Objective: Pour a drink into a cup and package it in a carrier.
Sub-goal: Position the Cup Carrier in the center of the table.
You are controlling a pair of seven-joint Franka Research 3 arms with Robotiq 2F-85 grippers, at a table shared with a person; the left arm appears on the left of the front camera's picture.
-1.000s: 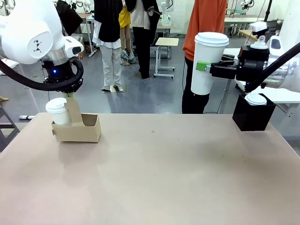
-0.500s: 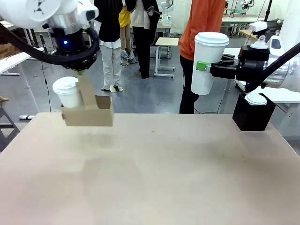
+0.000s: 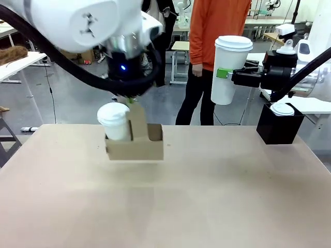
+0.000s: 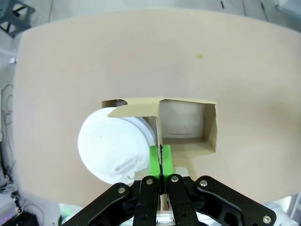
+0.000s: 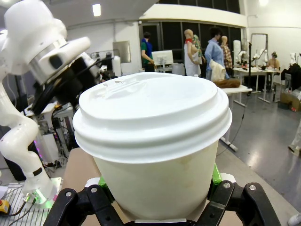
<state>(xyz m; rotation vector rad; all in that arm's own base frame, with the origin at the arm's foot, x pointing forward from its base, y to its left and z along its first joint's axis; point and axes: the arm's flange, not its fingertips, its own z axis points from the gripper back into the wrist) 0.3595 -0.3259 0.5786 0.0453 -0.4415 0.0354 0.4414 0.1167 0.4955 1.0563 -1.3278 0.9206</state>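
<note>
My left gripper (image 3: 130,101) is shut on the tall flat handle of the brown cardboard carrier (image 3: 135,148), which hangs just above the table left of centre. One lidded white cup (image 3: 115,121) sits in its left slot; the other slot (image 4: 184,122) is empty. In the left wrist view the green pads (image 4: 154,160) pinch the handle beside the cup's lid (image 4: 112,149). At upper right my right gripper (image 3: 227,73) is shut on a tall white lidded cup (image 3: 227,67), held upright in the air; this cup (image 5: 155,136) shows close up in the right wrist view. The drink is out of view.
A black box-shaped holder (image 3: 279,129) with a white lid (image 3: 282,109) on it stands at the table's far right. A person in an orange top (image 3: 214,26) stands beyond the far edge. The tan table (image 3: 207,196) stretches wide between the arms.
My left arm lifted the carrier with its cup off the far left of the table and carried it right, toward the middle. The person in orange stepped left. The right arm stayed still.
</note>
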